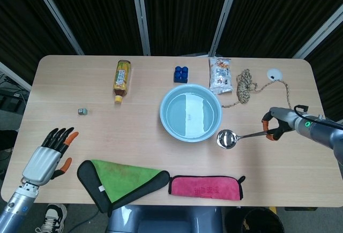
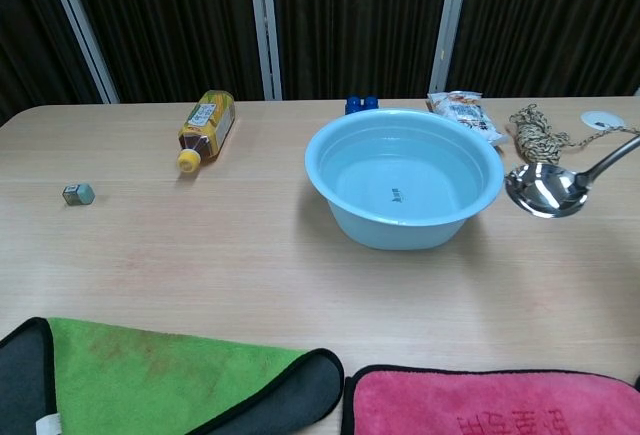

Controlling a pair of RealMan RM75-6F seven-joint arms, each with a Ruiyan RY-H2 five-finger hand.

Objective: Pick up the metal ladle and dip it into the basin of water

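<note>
We are looking at what is probably a robotics lab or test room: black curtains (image 1: 177, 13) with pale metal posts (image 1: 140, 16) are closing in a light wooden surface (image 1: 107, 131), which is carrying unrelated props, such as a drink bottle (image 1: 121, 80), a rope coil (image 1: 246, 86) and folded cloths (image 1: 206, 185).
</note>
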